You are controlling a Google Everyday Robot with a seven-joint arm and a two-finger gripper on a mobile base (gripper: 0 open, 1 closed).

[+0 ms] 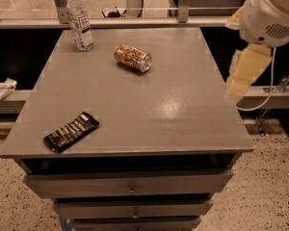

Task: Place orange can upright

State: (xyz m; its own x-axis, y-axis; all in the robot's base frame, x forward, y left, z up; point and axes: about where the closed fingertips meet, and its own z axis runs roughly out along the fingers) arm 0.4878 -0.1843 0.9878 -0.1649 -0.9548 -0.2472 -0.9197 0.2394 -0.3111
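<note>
The orange can (pixel 132 57) lies on its side on the grey table top (pixel 149 109), toward the back and a little left of the middle, with its silver end facing right. My gripper (pixel 242 76) hangs off the table's right edge as pale cream parts under the white arm housing (pixel 269 13). It is well to the right of the can and holds nothing that shows.
A clear water bottle (pixel 80 20) stands upright at the back left corner. A dark snack bar wrapper (pixel 71 131) lies near the front left. Drawers (pixel 130 186) sit under the table top. A rail and window ledge run behind the table.
</note>
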